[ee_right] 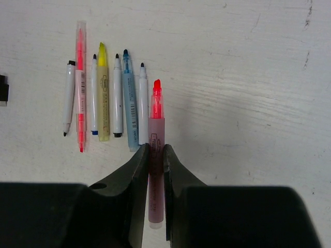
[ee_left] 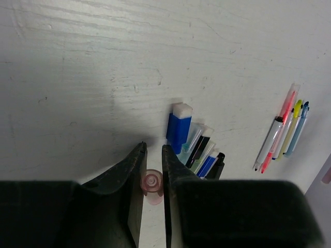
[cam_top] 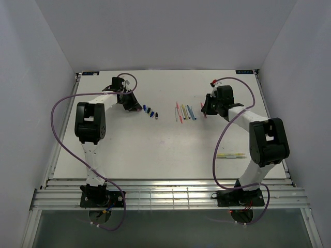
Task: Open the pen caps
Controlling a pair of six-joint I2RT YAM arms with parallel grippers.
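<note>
**A:** Pink plastic in both hands. The left gripper (ee_left: 153,150) is closed on the pink cap (ee_left: 152,183), which sits end-on between its fingers above the white table (ee_left: 77,62). The right gripper (ee_right: 155,150) is clamped on the barrel of the pink highlighter (ee_right: 156,121), whose tip is bare.

**B:** So that pair looks parted. How to finish the step well?

**A:** I'd lower the cap to the table just beside the heap of caps (ee_left: 194,147) on its right. I'd spread the fingers only once it is low, since a round cap would likely roll. The highlighter should go down parallel to the row of mostly uncapped pens (ee_right: 106,103) on its left, at the row's right end. It shouldn't nudge the white pen (ee_right: 143,103) just beside it.

**B:** What does each view add?

**A:** Only the left wrist camera shows the cap's hollow end; it also gives the closest look at the blue, black and clear pieces in the heap. The right wrist camera shows most tips in the row bare. Only the top camera shows two yellowish pens (cam_top: 231,155) lying well apart, near and to the right. They are too small to tell whether they are capped.
</note>
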